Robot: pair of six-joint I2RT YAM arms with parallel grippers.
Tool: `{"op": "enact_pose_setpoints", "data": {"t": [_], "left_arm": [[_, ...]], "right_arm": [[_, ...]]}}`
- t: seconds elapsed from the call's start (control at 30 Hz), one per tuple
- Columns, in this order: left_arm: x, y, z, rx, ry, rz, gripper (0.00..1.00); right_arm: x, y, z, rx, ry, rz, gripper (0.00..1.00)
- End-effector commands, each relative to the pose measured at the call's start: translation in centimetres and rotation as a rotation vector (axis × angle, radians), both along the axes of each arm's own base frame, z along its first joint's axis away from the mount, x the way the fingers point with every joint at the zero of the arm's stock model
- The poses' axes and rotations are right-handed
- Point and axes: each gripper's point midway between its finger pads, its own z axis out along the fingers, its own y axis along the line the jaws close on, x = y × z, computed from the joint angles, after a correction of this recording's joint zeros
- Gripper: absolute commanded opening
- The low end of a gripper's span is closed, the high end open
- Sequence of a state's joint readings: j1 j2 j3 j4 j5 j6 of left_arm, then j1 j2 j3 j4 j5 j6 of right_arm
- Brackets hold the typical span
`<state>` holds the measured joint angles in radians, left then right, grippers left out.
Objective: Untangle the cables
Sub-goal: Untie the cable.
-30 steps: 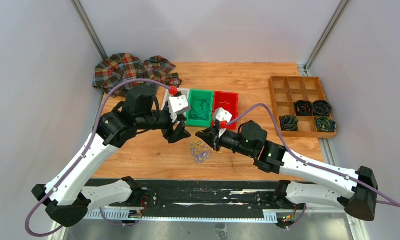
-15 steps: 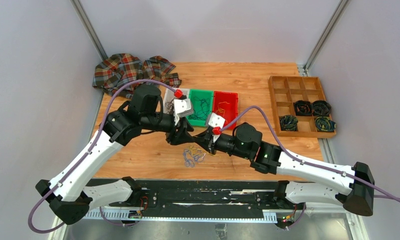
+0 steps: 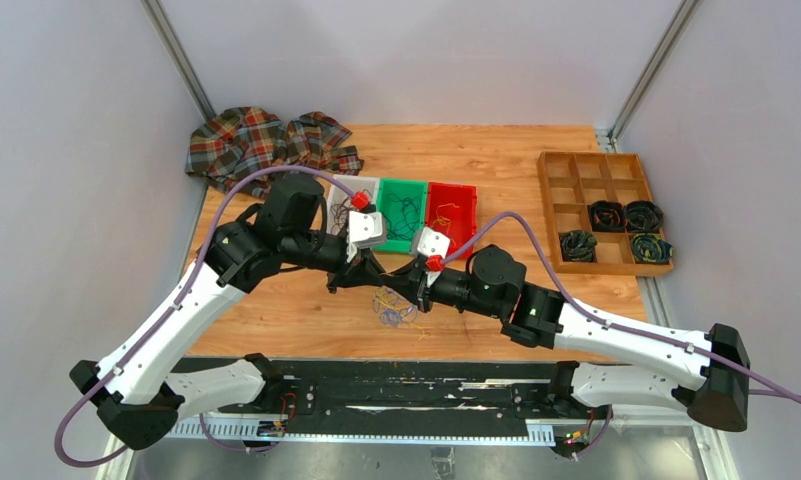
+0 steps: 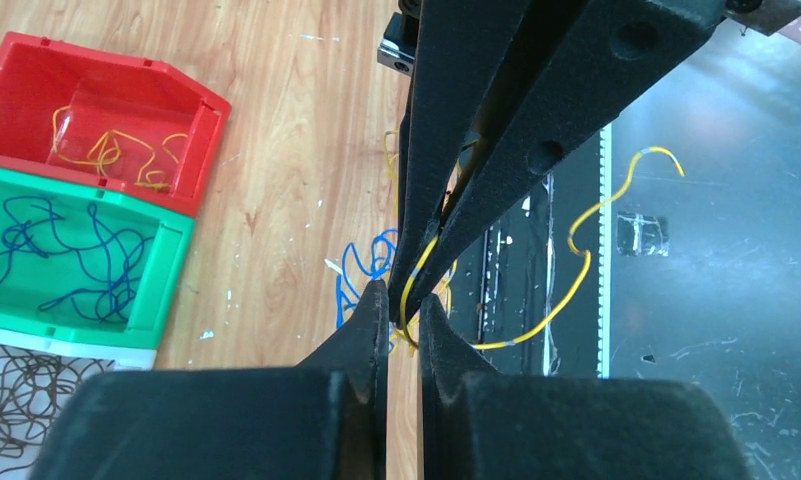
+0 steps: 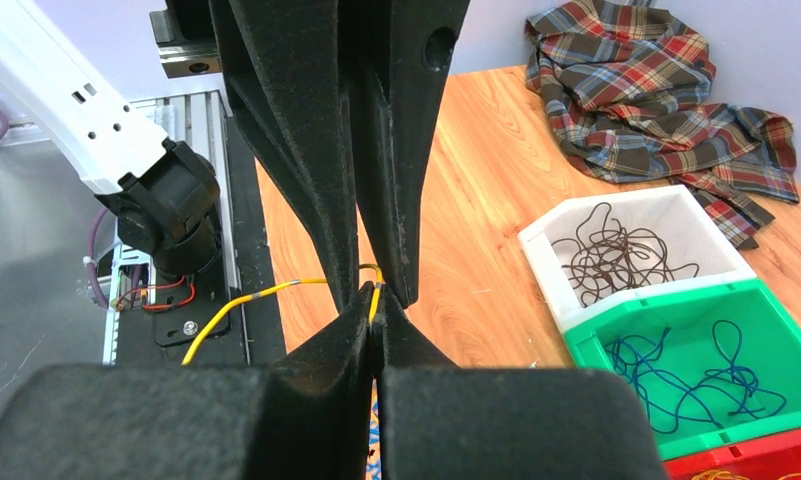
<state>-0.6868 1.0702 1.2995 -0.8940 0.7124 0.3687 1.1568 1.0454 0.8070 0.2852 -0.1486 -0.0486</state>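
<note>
Left gripper (image 4: 404,302) is pinching a yellow wire (image 4: 587,262) between its fingertips. Its jaws are drawn almost fully together, with only a thin slit showing at the tips. Right gripper (image 5: 374,300) is clamping the same wire with its jaws fully together, just beside the left grip. The two sets of fingers are meeting tip to tip above the table (image 3: 496,150). From the pinch, the free length of the wire is hanging in a loose curve; in the left wrist view it is showing against the black base plate (image 3: 426,385).

The cable clump (image 3: 394,306), a small tangle of blue and yellow loops, is lying on the wood at 6 o'clock from the meeting fingertips, near the table's front edge. Whether the held wire is running into the clump cannot be told.

Three bins are standing side by side between 11 and 1 o'clock from the grippers:
- white bin (image 5: 544,280), holding brown wires;
- green bin (image 4: 171,275), holding dark blue wires;
- red bin (image 4: 201,150), holding yellow wires.

A wooden divider tray (image 3: 546,200) is sitting at 3 o'clock, well apart, with four dark coiled bundles (image 3: 606,214) lying in its near compartments. A plaid cloth (image 3: 256,140) is lying crumpled at 10 o'clock.
</note>
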Motion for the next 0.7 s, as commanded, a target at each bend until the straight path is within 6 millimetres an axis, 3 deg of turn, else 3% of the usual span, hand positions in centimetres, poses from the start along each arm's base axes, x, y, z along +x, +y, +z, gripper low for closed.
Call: {"op": "enact_pose_setpoints", "data": {"t": [0.0,0.23,0.47,0.5,0.53,0.57,0.67], "left_arm": [[1.0,0.4,2.2,-0.023,-0.073,0.067,0.01],[3.0,1.0,3.8,-0.034,-0.118,0.204,0.01],[0.9,0.9,4.4,-0.068,-0.115,0.108,0.03],[0.9,1.0,4.2,-0.059,-0.125,0.102,0.12],[1.3,1.2,3.7,-0.043,-0.141,0.11,0.32],[1.5,1.4,3.4,-0.029,-0.159,0.112,0.45],[2.5,1.6,2.5,0.003,-0.188,0.136,0.54]], "right_arm": [[-0.3,-0.2,0.6,0.013,-0.032,-0.012,0.01],[1.5,-1.2,0.2,-0.004,-0.047,-0.12,0.05],[0.1,-1.2,0.7,-0.004,-0.063,-0.046,0.01],[-0.2,-1.2,0.9,0.007,-0.059,-0.03,0.01],[-0.5,-1.2,1.2,0.019,-0.053,-0.018,0.01],[-0.8,-1.2,1.5,0.029,-0.046,-0.006,0.01],[-1.4,-0.9,1.6,0.038,-0.021,0.027,0.01]]}}
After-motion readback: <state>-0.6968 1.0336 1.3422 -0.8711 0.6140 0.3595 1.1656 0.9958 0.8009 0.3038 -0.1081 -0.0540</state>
